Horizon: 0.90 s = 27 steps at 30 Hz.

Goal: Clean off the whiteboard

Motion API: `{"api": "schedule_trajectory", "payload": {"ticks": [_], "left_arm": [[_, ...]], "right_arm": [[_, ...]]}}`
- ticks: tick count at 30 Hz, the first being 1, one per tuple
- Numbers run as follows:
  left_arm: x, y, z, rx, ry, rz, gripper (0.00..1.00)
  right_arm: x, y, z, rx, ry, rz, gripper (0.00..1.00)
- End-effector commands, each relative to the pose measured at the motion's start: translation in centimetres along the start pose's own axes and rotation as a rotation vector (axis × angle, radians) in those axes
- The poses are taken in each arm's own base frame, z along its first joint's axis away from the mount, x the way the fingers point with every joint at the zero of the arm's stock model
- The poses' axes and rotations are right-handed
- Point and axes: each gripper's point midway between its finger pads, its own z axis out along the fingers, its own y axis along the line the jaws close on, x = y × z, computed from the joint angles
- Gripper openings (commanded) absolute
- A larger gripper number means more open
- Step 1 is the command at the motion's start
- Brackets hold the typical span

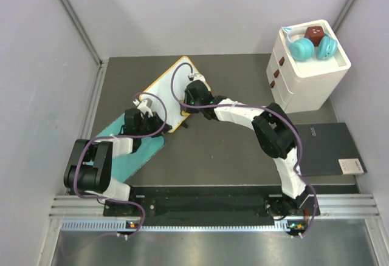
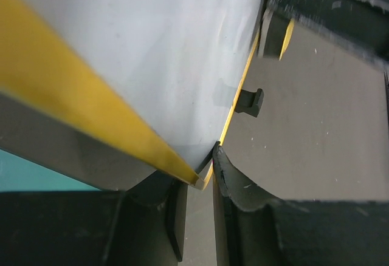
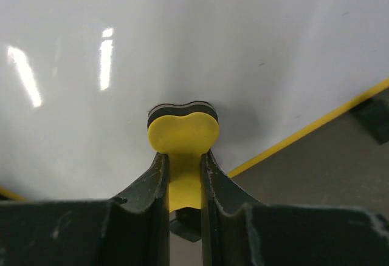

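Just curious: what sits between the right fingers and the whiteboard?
A yellow eraser with a dark pad, clamped in the right fingers, touching the whiteboard; seen in the right wrist view.

Grey table (image 1: 231, 150) — on it a teal mat (image 1: 137, 156), the whiteboard (image 1: 167, 90), a dark notebook (image 1: 325, 147), white drawers (image 1: 307, 81).

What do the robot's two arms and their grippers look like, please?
Both the left arm and right arm have white rounded links joined by chunky black joints, with a purple cable looping loosely along each. The left gripper and right gripper each have two matte black fingers with straight inner edges, scuffed with pale scratches.
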Motion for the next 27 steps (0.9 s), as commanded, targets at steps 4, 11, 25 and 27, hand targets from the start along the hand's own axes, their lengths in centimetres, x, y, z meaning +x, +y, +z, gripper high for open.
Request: {"api": "schedule_trajectory", "payload": {"ticks": [4,11,25,27], "left_arm": [[0.0,0.8,-0.2,-0.036,-0.012,0.092,0.00],[-0.1,0.6,-0.3,-0.032,-0.014,0.094,0.00],[-0.2,0.4,-0.4,-0.021,-0.022,0.102,0.06],[-0.2,0.4,-0.4,-0.024,-0.023,0.101,0.09]], "right_arm": [[-8.1,-5.9,-1.9,0.187,-0.156,-0.037,0.00],[-9.2,-5.4,-5.2,0.133,-0.202,-0.045,0.00],[2.5,-11.6,-10.2,0.260,0.102,-0.090,0.00],[4.6,-12.6,-10.6,0.288,0.160,-0.079,0.00]]}}
